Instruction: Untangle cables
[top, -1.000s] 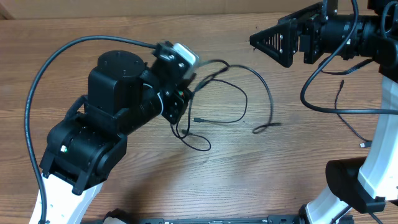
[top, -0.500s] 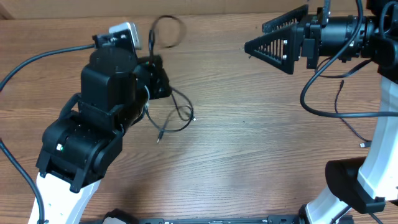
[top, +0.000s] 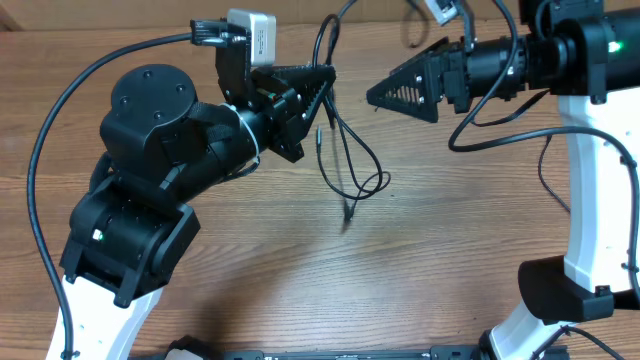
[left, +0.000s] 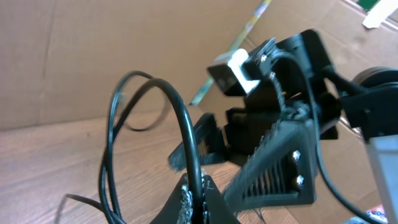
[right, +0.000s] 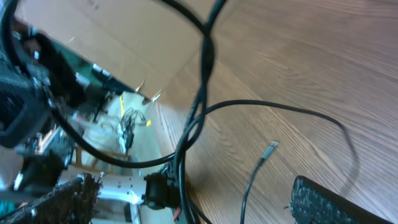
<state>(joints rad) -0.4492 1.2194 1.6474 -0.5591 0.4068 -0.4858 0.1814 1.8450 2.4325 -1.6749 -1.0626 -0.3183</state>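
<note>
The cables (top: 345, 150) are thin black cords bunched together. They loop above my left gripper (top: 323, 78) and hang down above the table, with a plug tip (top: 347, 214) at the bottom. In the left wrist view my left gripper (left: 200, 198) is shut on one cord of the cables (left: 186, 124). My right gripper (top: 383, 92) is open and faces the left one from the right, a short gap away. In the right wrist view the cables (right: 200, 118) run between its spread fingers (right: 199, 208), untouched. A loose plug tip (right: 272, 147) hangs over the wood.
The wooden table (top: 450, 250) carries both arms. Another thin dark cord (top: 552, 185) lies at the right beside the right arm's white base (top: 580, 250). Thick black robot cables (top: 60, 140) arc over the left arm. Cardboard (left: 93, 56) stands behind the table.
My left gripper has swung right and turned, carrying the cables up off the table. My right gripper has moved left and lower, closing in on the hanging cables.
</note>
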